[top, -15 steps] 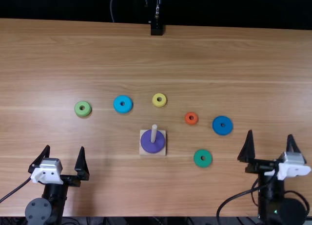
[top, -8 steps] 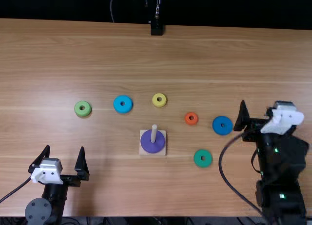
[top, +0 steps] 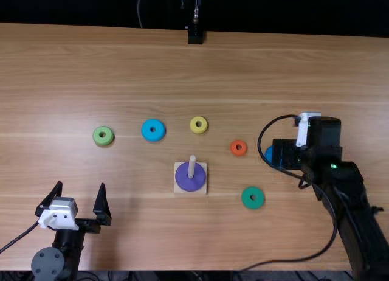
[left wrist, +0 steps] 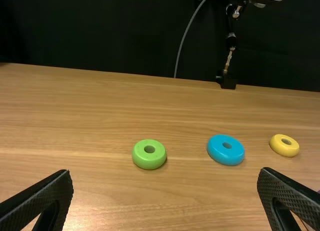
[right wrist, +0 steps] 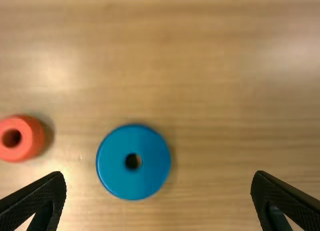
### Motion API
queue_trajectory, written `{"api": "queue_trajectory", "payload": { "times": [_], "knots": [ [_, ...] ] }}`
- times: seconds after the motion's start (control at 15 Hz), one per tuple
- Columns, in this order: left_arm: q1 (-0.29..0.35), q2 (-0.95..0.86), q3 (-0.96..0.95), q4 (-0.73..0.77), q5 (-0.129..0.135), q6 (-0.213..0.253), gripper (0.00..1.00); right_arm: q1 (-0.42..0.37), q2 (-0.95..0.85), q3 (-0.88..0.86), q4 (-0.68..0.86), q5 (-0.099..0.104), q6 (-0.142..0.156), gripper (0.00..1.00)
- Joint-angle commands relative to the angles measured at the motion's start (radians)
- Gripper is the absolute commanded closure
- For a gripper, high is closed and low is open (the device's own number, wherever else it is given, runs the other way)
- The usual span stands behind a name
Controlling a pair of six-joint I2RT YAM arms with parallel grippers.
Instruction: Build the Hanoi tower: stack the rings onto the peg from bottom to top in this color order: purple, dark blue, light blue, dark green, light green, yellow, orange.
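In the top view the purple ring point(top: 190, 177) lies around the wooden peg point(top: 192, 166) on its square base. My right gripper point(top: 284, 154) hangs over the dark blue ring point(top: 268, 154), covering most of it. The right wrist view has the right gripper point(right wrist: 158, 201) open, the dark blue ring point(right wrist: 133, 162) between and beyond its fingers. Near the table's left front, my left gripper point(top: 81, 196) stands open and holds nothing; its wrist view has the left gripper point(left wrist: 165, 191) far from the light green ring point(left wrist: 149, 154). Also on the table lie the light blue ring point(top: 153, 130) and dark green ring point(top: 253, 197).
The yellow ring point(top: 199, 124) lies behind the peg, and the orange ring point(top: 239, 148) is just left of the right gripper. The right arm's cable loops over the table between the gripper and the near edge. A black stand point(top: 195, 35) is at the far edge.
The right gripper has moved away from the near edge and leftward, coming over the dark blue ring and turning to point down. The left arm and the rings have stayed put.
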Motion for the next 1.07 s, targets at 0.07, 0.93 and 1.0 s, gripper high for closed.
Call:
{"api": "queue_trajectory", "payload": {
  "times": [0.07,0.93,1.0],
  "knots": [
    [0.007,-0.012,-0.009,-0.054,-0.002,0.01,0.0,0.017,0.078,0.074,-0.034,-0.057,0.014,0.0],
    [0.007,-0.012,-0.009,-0.052,-0.002,0.01,0.0,0.011,0.308,0.137,-0.032,-0.136,0.042,0.0],
    [0.007,-0.012,-0.009,-0.052,-0.002,0.01,0.0,0.009,0.312,0.139,-0.028,-0.136,0.042,0.0]
  ]
}}
